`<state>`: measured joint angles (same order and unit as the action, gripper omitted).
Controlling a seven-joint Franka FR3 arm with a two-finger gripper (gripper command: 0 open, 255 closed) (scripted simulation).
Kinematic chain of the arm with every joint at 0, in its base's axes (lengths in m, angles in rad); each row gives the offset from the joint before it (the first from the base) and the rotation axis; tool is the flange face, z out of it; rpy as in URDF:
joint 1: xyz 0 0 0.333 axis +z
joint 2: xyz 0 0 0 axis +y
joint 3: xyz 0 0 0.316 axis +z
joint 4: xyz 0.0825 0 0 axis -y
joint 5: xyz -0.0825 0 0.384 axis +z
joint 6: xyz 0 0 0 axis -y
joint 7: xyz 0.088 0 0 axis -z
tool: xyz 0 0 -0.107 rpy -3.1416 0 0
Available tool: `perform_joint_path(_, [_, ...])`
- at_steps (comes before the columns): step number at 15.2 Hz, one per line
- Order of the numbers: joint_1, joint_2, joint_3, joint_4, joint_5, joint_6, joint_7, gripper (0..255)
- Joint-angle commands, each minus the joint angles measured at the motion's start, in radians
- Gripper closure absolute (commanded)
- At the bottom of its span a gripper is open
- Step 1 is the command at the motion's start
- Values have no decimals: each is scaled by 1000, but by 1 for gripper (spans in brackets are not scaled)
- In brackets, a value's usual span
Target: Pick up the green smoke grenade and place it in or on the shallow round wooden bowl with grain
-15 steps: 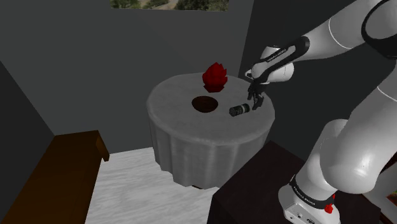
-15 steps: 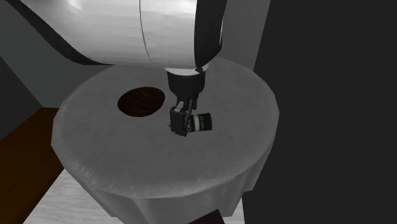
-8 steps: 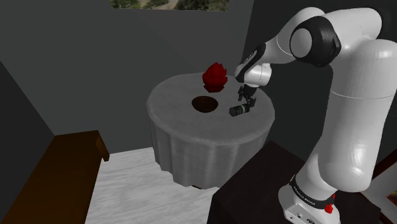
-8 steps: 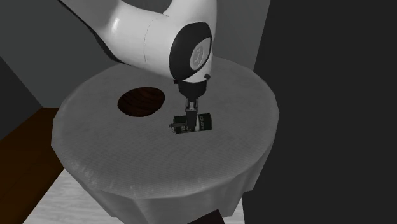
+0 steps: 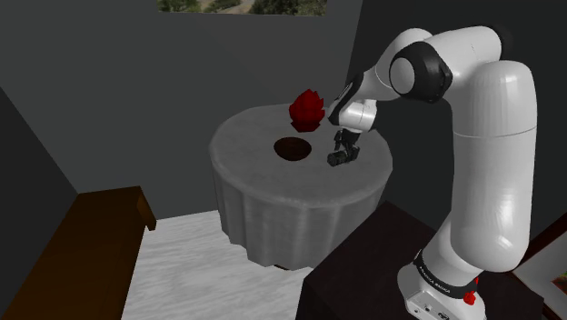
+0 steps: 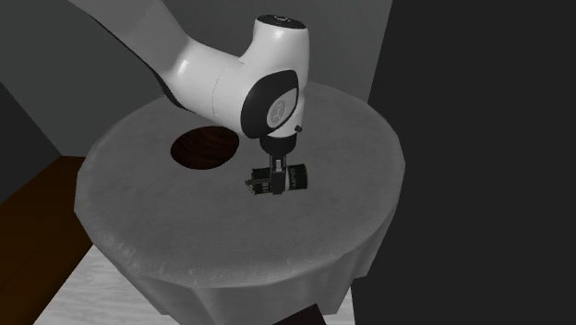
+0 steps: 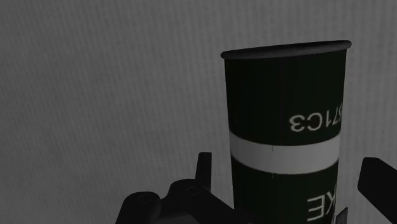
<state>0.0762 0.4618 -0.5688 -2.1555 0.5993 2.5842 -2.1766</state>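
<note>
The dark green smoke grenade [image 5: 340, 158] with a white band lies on its side on the round cloth-covered table [image 5: 263, 186], just toward the shoulder view's right of the shallow dark wooden bowl [image 5: 293, 148]. My gripper [image 5: 343, 151] points straight down over the grenade's cap end. In the second exterior view the gripper [image 6: 273, 177] straddles the grenade [image 6: 295, 178], with the bowl [image 6: 205, 149] to its left. In the wrist view the grenade [image 7: 286, 127] stands close before the hand. One finger [image 7: 380, 181] stands apart from its side, so the gripper is open.
A red crumpled-looking object [image 5: 307, 110] sits at the table's far side behind the bowl. A brown wooden piece of furniture [image 5: 82, 245] stands low at the shoulder view's left. The dark stand [image 5: 363, 273] is at the lower right.
The arm has swung its elbow upright and turned the wrist. The gripper has shifted from beside the grenade to straight over its cap end and come down around it. The grenade has not moved.
</note>
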Motion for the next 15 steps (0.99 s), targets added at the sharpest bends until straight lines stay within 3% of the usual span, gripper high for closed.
perform_joint_path(1, [-12,20,15,7,20,11,-14,0])
perform_joint_path(8, [-12,20,15,6,19,11,-14,0])
perform_joint_path(9, [-12,20,15,6,19,11,-14,255])
perform_joint_path(15, [-12,20,15,7,19,11,-14,255])
